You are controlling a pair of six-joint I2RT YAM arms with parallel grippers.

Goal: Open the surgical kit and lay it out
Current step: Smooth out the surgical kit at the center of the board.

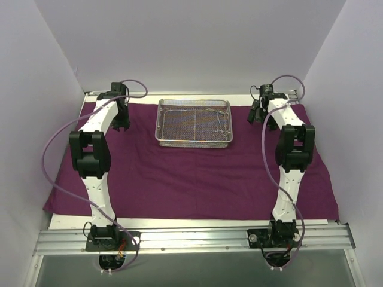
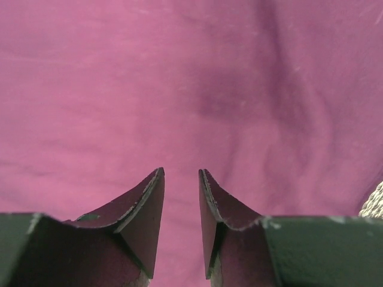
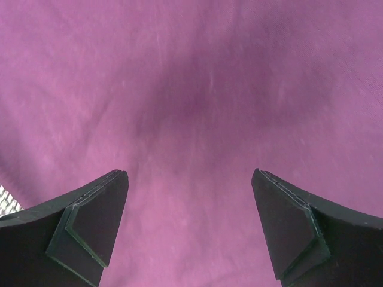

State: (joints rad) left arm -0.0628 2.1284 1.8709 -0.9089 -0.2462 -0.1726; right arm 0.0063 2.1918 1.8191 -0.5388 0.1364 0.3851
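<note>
The surgical kit's purple cloth wrap [image 1: 191, 179] lies spread flat over the table. Its silver wire-mesh tray [image 1: 192, 144] stands on the cloth at the back centre. Thin metal scissor-like instruments [image 1: 218, 122] lie inside the tray. My left gripper [image 1: 121, 125] hangs low over the cloth, left of the tray. In the left wrist view that left gripper [image 2: 181, 173] stands open by a narrow gap, with only cloth [image 2: 179, 89] beneath. My right gripper [image 1: 258, 115] hovers to the right of the tray. The right wrist view shows this right gripper [image 3: 190, 173] wide open over bare cloth [image 3: 191, 89].
White walls close in the left, back and right sides. A metal rail [image 1: 191, 239] carrying both arm bases runs along the near edge. A corner of the tray [image 2: 375, 203] shows at the right edge of the left wrist view, and a sliver of tray [image 3: 6, 200] at the left edge of the right wrist view.
</note>
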